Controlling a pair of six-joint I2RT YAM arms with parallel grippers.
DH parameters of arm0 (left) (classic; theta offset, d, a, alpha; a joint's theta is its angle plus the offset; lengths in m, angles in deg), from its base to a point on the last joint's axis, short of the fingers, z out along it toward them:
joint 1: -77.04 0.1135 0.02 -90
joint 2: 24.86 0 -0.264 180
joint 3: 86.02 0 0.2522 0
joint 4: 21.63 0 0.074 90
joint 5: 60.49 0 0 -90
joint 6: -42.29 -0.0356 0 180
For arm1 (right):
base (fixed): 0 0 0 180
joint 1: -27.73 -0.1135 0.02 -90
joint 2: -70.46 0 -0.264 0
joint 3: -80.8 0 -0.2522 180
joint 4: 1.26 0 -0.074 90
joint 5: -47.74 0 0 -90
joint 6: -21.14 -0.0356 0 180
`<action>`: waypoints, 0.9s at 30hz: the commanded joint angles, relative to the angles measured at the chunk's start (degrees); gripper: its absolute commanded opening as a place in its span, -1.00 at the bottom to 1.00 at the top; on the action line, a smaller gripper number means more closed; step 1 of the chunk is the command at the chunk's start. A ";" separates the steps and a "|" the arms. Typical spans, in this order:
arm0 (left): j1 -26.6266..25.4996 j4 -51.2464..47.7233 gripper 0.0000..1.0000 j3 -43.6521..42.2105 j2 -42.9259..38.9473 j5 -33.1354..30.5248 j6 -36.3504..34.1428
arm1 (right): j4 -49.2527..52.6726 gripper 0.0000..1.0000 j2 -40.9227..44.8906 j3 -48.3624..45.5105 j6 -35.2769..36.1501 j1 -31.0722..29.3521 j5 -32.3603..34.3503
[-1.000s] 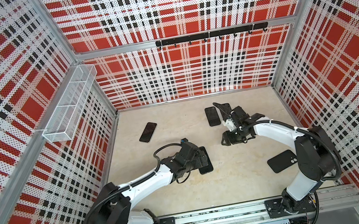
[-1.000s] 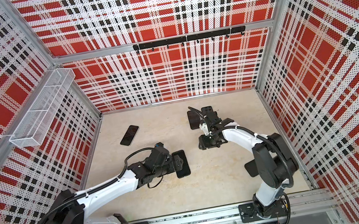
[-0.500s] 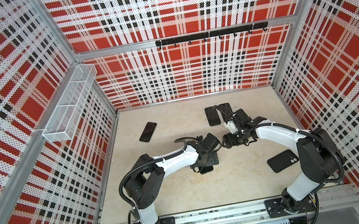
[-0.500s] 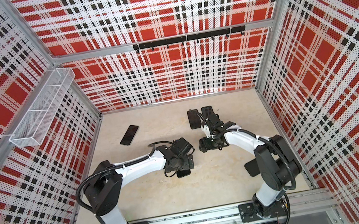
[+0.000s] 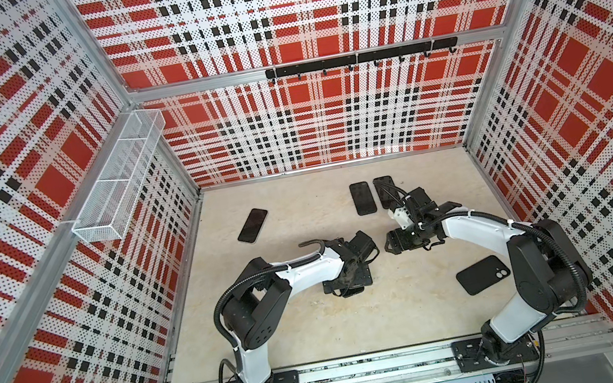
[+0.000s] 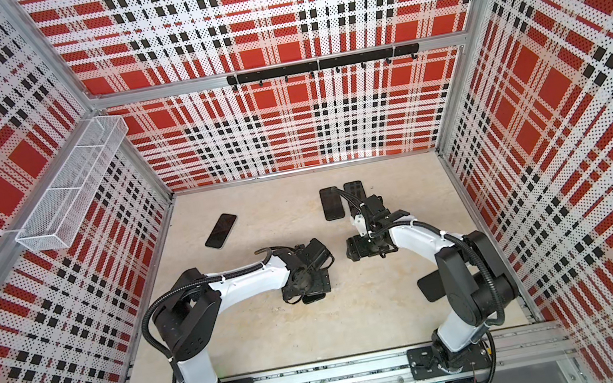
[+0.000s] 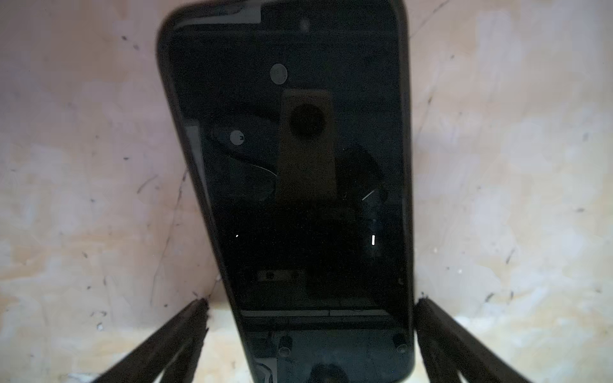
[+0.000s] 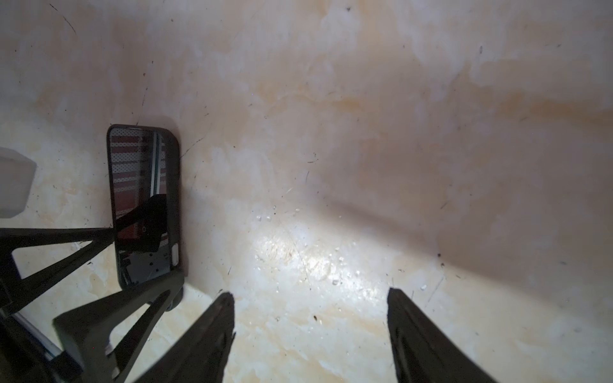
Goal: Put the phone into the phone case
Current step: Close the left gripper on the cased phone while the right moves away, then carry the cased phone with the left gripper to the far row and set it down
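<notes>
Two fingers of my left gripper stand wide apart, one just beside each long edge of the glossy black rectangular phone lying flat on the beige marbled tabletop, clamping nothing. My right gripper hangs nearby, jaws spread, empty.

phone 1 far left; phone 2, phone 3 side by side far centre-right; cased phone centre; phone case near right.

Glossy glass phone, matt phone case — scuffed, faintly shiny stone-look tabletop
</notes>
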 commanded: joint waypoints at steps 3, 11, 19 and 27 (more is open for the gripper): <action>1.17 1.53 0.74 0.54 1.92 -0.16 -0.56 | -1.36 0.50 1.76 -0.94 1.12 0.27 -0.64; 3.53 2.06 0.50 3.42 2.79 -0.58 -4.54 | -0.60 0.50 2.57 -0.94 1.19 0.33 -0.29; 10.11 2.76 0.47 14.74 6.93 -4.91 -13.81 | -0.07 0.50 4.46 -1.51 0.51 0.36 0.17; 16.61 3.22 0.40 37.35 20.88 -4.94 -19.95 | 0.96 0.49 7.60 -3.47 -0.90 0.34 1.49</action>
